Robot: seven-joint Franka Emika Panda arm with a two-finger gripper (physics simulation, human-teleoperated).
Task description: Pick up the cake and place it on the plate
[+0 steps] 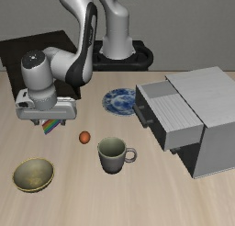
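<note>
Cake [52, 127] being overhung by jaws; spread or pinching cannot be told; risk being judged: cake being dropped short of plate [117, 101], well apart, through loose hold.

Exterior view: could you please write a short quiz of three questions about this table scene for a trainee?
1. True or false: the cake already lies on the plate.
2. Which thing sits in the exterior view's lower left corner? A) bowl B) mug C) grey cabinet
3. Fill the gap: the gripper is directly over the ____.
Key: 1 false, the cake lies on the table, apart from the plate; 2 A; 3 cake.
</note>
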